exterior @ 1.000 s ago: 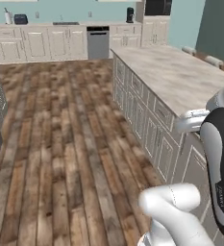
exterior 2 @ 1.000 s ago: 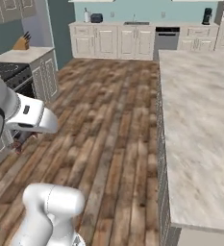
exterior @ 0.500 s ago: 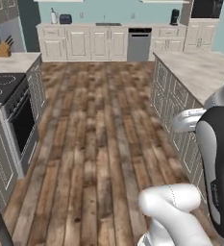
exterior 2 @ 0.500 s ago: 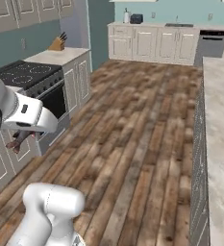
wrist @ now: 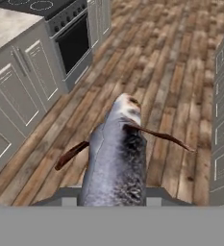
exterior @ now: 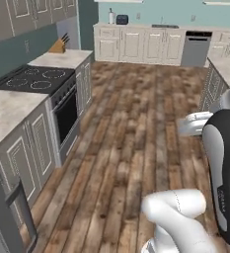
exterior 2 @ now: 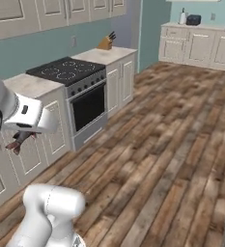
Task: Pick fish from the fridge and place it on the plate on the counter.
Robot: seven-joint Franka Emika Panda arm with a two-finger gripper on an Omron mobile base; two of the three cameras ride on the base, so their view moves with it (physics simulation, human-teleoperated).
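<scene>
wood-plank kitchen floor (exterior: pixel 136 128), widest feature and my open corridor: it runs bare from the base to the far row of cream panelled cabinets (exterior: pixel 141 45); i judge this lane gives ample room to drive and turn

beige marble-look stone counter (exterior: pixel 8 111) over cream cabinets with grey bar handles, to my left in the left base view; a second stretch (exterior: pixel 62 58) carries a wooden knife block (exterior: pixel 58 45). i see no plate from here, so i judge the step in hand is carrying and searching

black stove top with oven beneath (exterior 2: pixel 68 72), set between the two counter stretches; its front edge and the cabinet handles (wrist: pixel 19 62) are the edges i would keep the arm clear of when swinging left

white robot arm, with its wrist link (exterior 2: pixel 29 115) hanging out over the cabinet fronts in the right base view

slim dark grey fish with thin brown fins (wrist: pixel 118 149), pointing away from the hand over the floor, off every surface; its underside shows at (exterior 2: pixel 18 140)

two-finger gripper (exterior 2: pixel 21 136), closed down tight on the fish's rear half; fingers show on either side of the fish in the hand view. to do this well i would hold the wrist level, keep the grip firm, drive slowly, and bring the fish above counter height before approaching any edge
</scene>
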